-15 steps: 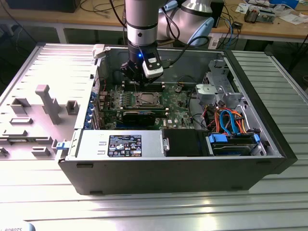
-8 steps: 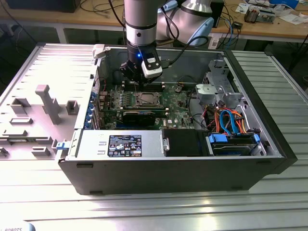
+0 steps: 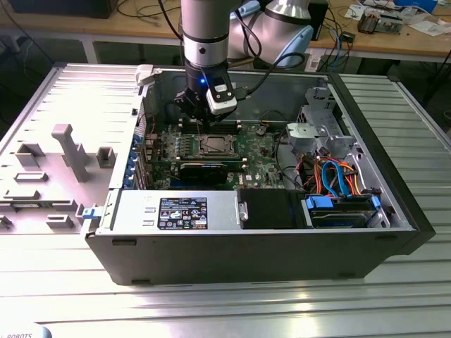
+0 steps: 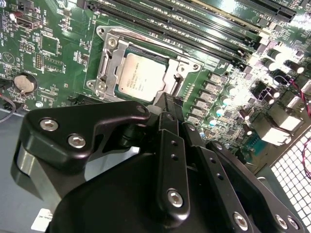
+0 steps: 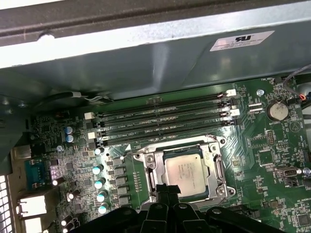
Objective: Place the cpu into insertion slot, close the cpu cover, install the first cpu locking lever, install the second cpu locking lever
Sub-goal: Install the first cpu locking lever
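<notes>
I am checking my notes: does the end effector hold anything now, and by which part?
Nothing that can be seen. The end effector is shut at the edge of the slot, and the cpu lies free in the slot.

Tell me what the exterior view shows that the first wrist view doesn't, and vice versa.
The exterior view takes in the whole open black computer case, the grey robot arm reaching into it, orange and blue cables and the ribbed metal table. The first wrist view brings out a round silver coin battery and a white sticker on the case wall. Both share the green circuit board, the square silver-topped cpu lying in the metal-rimmed insertion slot, and the black gripper close by it.
</notes>
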Robot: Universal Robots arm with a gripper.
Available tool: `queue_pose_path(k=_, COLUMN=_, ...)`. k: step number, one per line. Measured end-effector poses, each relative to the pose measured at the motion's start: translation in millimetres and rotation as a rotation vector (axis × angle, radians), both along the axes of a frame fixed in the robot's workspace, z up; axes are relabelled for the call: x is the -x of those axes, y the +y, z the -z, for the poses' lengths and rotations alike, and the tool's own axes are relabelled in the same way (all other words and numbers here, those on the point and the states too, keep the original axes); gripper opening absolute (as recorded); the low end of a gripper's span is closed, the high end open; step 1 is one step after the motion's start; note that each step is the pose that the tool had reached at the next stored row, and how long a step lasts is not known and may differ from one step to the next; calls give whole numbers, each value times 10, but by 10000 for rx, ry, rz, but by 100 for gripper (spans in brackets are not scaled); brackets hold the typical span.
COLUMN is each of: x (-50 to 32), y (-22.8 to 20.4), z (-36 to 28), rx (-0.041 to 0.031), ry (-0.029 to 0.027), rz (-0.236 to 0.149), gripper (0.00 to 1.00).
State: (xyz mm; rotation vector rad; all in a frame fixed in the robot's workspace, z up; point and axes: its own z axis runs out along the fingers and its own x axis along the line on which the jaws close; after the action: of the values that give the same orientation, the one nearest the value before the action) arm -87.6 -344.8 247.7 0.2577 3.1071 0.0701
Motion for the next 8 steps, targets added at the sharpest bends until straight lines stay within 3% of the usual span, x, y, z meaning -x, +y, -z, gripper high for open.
queue_pose_path(k=8, x=70, y=1, z=1, rx=0, ry=0, rz=-169, gripper=11)
